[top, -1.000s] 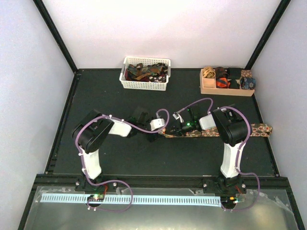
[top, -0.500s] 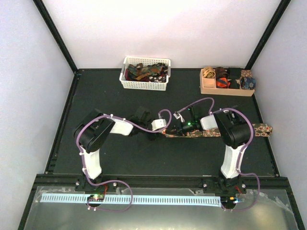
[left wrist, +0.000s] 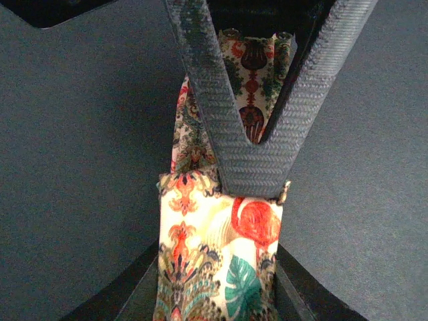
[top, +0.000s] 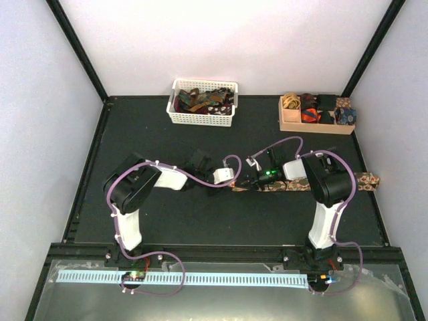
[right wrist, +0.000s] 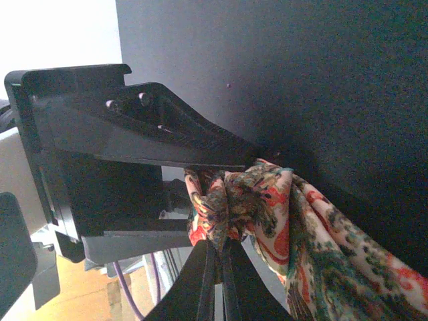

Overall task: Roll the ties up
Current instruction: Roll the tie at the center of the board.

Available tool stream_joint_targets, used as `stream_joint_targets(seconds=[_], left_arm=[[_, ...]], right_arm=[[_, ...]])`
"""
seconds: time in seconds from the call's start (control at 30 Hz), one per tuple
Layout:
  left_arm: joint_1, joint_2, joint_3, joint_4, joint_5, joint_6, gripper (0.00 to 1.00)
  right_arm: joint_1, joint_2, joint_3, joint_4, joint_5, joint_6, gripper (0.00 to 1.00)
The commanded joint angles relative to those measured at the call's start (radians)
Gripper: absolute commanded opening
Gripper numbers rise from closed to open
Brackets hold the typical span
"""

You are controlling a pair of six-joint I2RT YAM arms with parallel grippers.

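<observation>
**Two grippers clamp a red-green-beige floral fabric necktie (top: 364, 180) on the black table (top: 167, 140).**
The necktie lies flat from the table's centre towards 3 o'clock. The right gripper (right wrist: 219, 257), fingers pressed together, pinches bunched cloth. The left gripper (left wrist: 251, 175) appears to nip the folded end at the necktie's 9 o'clock.

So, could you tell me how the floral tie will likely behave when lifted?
Probably floppy: the floral tie bunches into folds where the right gripper pinches it. Likely light, being thin fabric. Its free length lies flat on the table, so it should drag, not roll.
</observation>
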Motion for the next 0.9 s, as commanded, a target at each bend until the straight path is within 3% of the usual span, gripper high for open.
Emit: stream_joint_targets(seconds=[0.0,0.27,0.33,0.43,0.53,0.87], left_arm=[[-0.001,-0.011,0.009,-0.082,-0.023,0.022,0.35],[-0.001,-0.001,0.022,-0.097,-0.028,0.021,0.35],[0.004,-0.015,0.008,-0.068,-0.027,-0.003,0.42],[0.022,-0.049,-0.035,0.020,0.032,-0.036,0.61],[0.023,-0.060,-0.070,0.108,0.059,-0.072,0.69],[0.020,0.045,-0.071,0.260,0.120,-0.118,0.65]], right_arm=[[-0.037,-0.017,0.002,-0.082,-0.017,-0.068,0.01],[-0.064,-0.011,0.024,-0.199,0.014,-0.171,0.01],[-0.064,0.009,0.022,-0.206,0.032,-0.193,0.01],[-0.065,0.061,0.037,-0.231,0.047,-0.217,0.01],[-0.067,0.085,0.048,-0.246,0.071,-0.230,0.01],[-0.087,0.093,0.053,-0.285,0.130,-0.246,0.01]])
